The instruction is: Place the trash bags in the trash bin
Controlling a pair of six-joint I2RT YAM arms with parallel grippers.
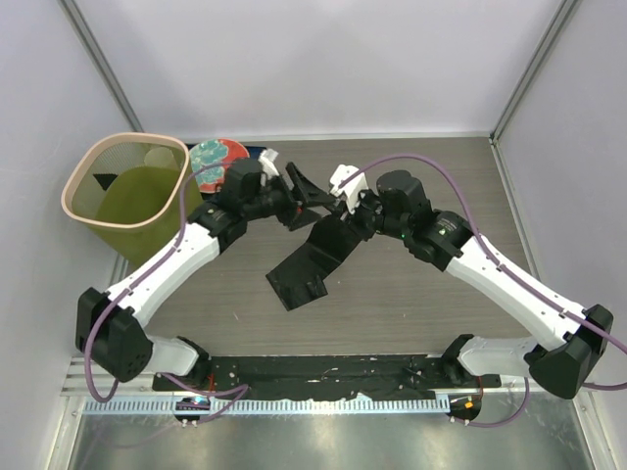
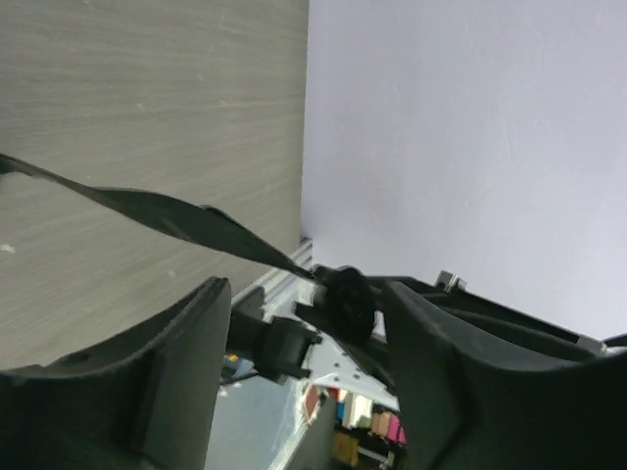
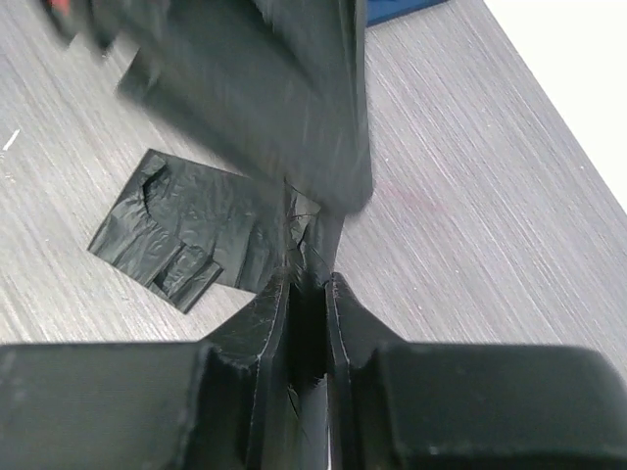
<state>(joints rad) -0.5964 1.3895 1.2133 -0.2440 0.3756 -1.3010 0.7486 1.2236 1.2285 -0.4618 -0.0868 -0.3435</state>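
Observation:
A black trash bag (image 1: 313,255) hangs from my right gripper (image 1: 345,206), which is shut on its upper end; its lower end lies wrinkled on the table. In the right wrist view the film (image 3: 196,230) is pinched between my closed fingers (image 3: 269,323). My left gripper (image 1: 297,196) is right beside the bag's top, jaws wide apart. In the left wrist view (image 2: 304,294) a thin edge of the bag (image 2: 167,215) runs past its fingertips. The olive-green trash bin (image 1: 125,196) with a beige rim stands at the far left, behind my left arm.
A round red-and-teal plate (image 1: 217,157) lies just right of the bin, with a dark blue mat (image 1: 257,152) behind the left gripper; the mat's corner also shows in the right wrist view (image 3: 402,10). White walls enclose the back and sides.

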